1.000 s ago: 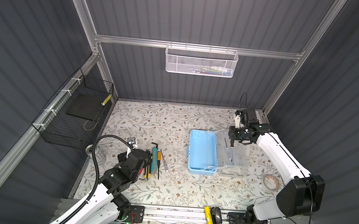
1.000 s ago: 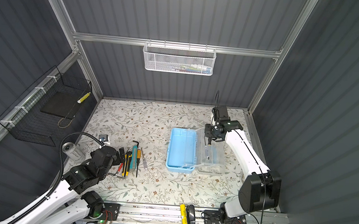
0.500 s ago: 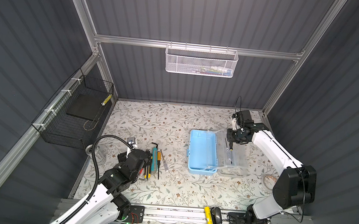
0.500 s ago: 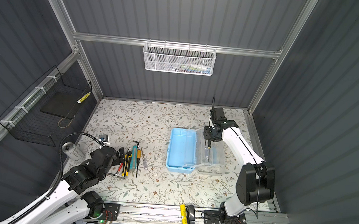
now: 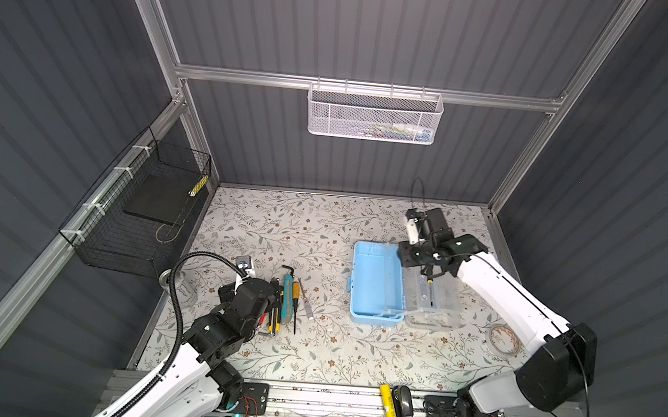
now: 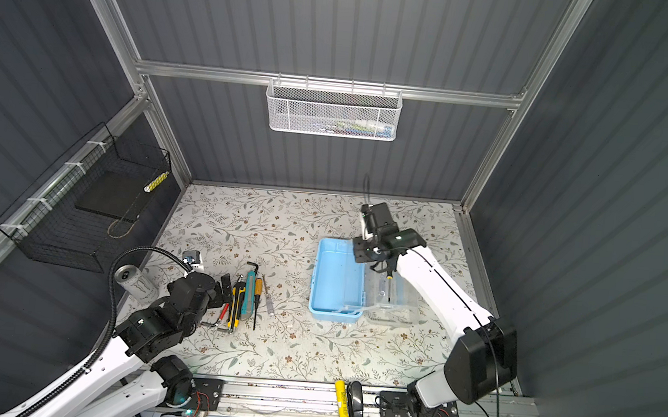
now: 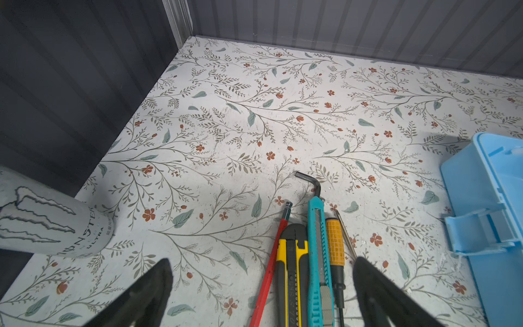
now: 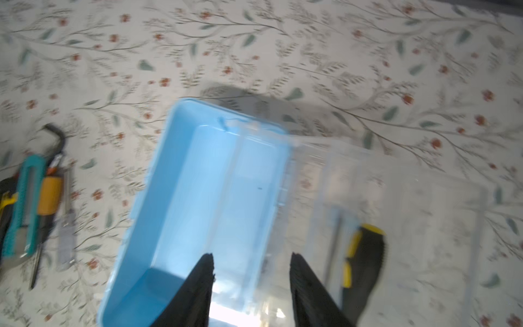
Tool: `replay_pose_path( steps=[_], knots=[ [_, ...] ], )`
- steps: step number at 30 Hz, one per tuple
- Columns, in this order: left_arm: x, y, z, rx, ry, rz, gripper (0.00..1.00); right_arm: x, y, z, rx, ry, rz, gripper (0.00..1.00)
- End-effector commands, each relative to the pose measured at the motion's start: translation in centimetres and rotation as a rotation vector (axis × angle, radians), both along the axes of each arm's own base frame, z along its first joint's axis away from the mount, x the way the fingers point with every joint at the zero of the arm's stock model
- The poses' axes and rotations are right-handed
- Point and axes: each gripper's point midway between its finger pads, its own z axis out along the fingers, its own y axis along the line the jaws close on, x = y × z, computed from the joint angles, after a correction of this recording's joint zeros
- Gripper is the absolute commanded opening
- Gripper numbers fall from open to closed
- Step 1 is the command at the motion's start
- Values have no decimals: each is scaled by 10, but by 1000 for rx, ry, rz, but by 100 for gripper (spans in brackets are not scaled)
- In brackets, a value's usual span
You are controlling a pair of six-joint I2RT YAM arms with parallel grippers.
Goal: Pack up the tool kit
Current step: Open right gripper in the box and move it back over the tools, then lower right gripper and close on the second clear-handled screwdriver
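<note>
The tool box [image 5: 377, 282] stands open on the flowered table [image 5: 301, 223], right of the middle in both top views. Its long axis runs from the back wall toward the robot's base. Its clear lid [image 5: 435, 307] is folded out flat on the right, touching the blue part along the long side, and has the same direction.

In the lid lies a black and yellow screwdriver [image 8: 363, 263], parallel to this long side. The wrist view is blurred, but the top views show that its tip points toward the robot.

The right claw [image 8: 250, 271] hangs above the far end of the box, over the line where blue part and lid meet. Its fingers stand apart and grasp nothing.

To the left of the box, well apart from it, the other tools lie side by side, almost parallel to the box. We see a black hex key [image 7: 310, 179] with its bent end at the far side, a teal knife [image 7: 318, 254], and an orange screwdriver [image 7: 335, 240] whose shaft points toward the robot. Beside them lie a yellow and black knife [image 7: 293, 269] and a thin red rod [image 7: 271, 263].

The left claw [image 7: 263, 283] hovers over the near ends of these tools, spread wide and released. A white can [image 7: 51, 220] stands at the left wall.
</note>
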Motion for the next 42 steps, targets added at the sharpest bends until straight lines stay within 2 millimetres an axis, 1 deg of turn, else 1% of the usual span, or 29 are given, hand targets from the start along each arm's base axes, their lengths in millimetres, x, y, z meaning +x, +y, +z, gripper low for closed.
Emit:
replay_pose_path(
  steps=[1, 3, 4, 5, 7, 10, 13, 17, 19, 24, 30, 37, 42],
  knots=[
    [-1, 3, 0, 9, -5, 3, 99, -25, 67, -10, 111, 24, 108, 47],
    [-2, 3, 0, 9, -5, 4, 100, -43, 107, -23, 150, 55, 176, 47],
    [-2, 3, 0, 9, -5, 5, 99, -53, 127, -32, 156, 74, 211, 46],
    [-2, 3, 0, 10, -2, 0, 99, -62, 142, -45, 136, 95, 244, 45],
    [-3, 3, 1, 9, 0, 2, 99, -76, 164, -69, 72, 117, 263, 44],
    [-3, 4, 2, 4, -7, 5, 99, -95, 192, -96, 56, 187, 307, 45],
    [-4, 5, 2, 5, -12, 10, 100, -106, 207, -115, 3, 198, 328, 45],
    [-4, 5, 3, 0, -18, 6, 99, -111, 214, -139, -97, 213, 342, 45],
    [-4, 5, 3, 2, -17, 5, 100, -113, 217, -147, -120, 220, 355, 46],
    [-4, 6, 4, 0, -20, 6, 99, -116, 225, -158, -116, 252, 365, 46],
    [-5, 6, 5, -5, -25, 7, 100, -114, 228, -173, -154, 277, 358, 46],
    [-5, 6, 5, -5, -27, 8, 100, -111, 226, -184, -193, 287, 342, 46],
    [-5, 7, 5, -4, -26, 9, 99, -109, 224, -192, -225, 303, 327, 42]
  ],
)
